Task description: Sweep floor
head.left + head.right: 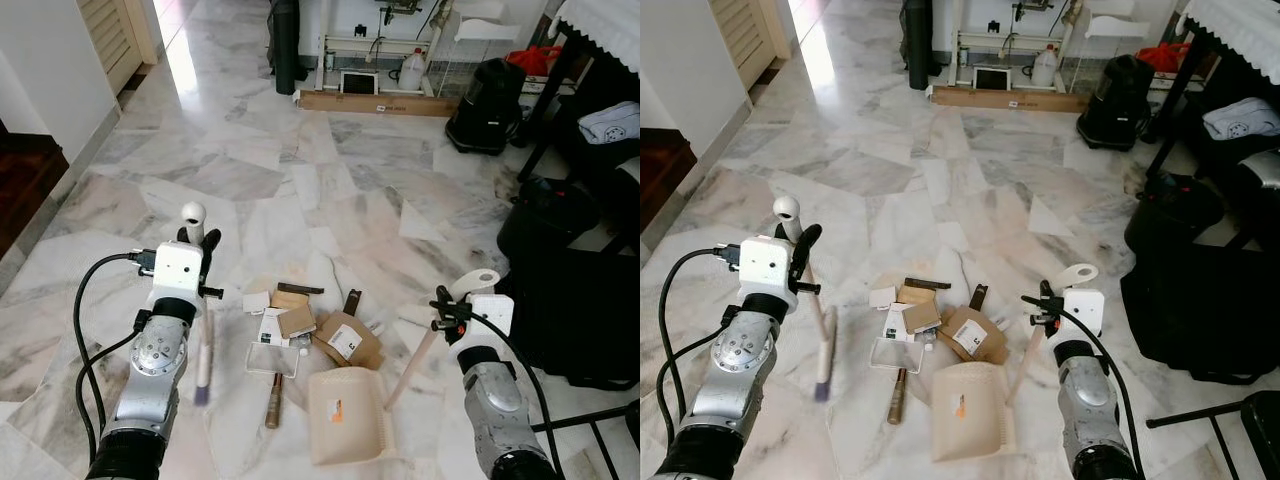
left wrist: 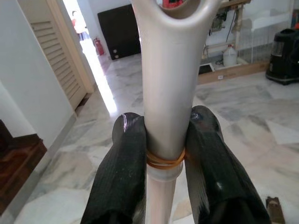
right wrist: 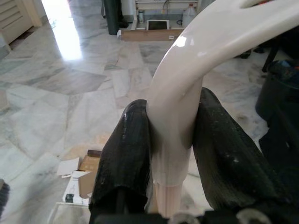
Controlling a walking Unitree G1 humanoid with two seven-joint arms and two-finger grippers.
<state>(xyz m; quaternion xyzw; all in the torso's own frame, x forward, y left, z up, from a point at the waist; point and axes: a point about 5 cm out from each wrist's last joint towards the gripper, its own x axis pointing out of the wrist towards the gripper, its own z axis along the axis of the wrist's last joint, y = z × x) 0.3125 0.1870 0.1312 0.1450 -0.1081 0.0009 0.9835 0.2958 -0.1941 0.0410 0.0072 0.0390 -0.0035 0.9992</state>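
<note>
**Inspector:** Floor [image 1: 300, 180] first, then. Report its condition.

**Robot:** Pale marble tiles. One litter pile [image 1: 310, 325] of cardboard scraps, cards and paper lies on it; I take that pile as my reference.

**Inspector:** Equipment, largest first?

**Robot:** The cream dustpan [image 1: 345, 415] sits on the floor just on my side of the pile, its mouth towards my left. Its handle [image 3: 187, 88] rises to my right of the pile. The broom [image 1: 203, 345] stands tilted to my left of the pile, brush end blurred near the floor.

**Inspector:** Claws?

**Robot:** My right gripper [image 3: 173, 140] is pinched on the dustpan handle below its curved top. My left gripper [image 2: 166, 140] is clamped around the broom's pale shaft, beside a rubber band [image 2: 164, 161].
</note>
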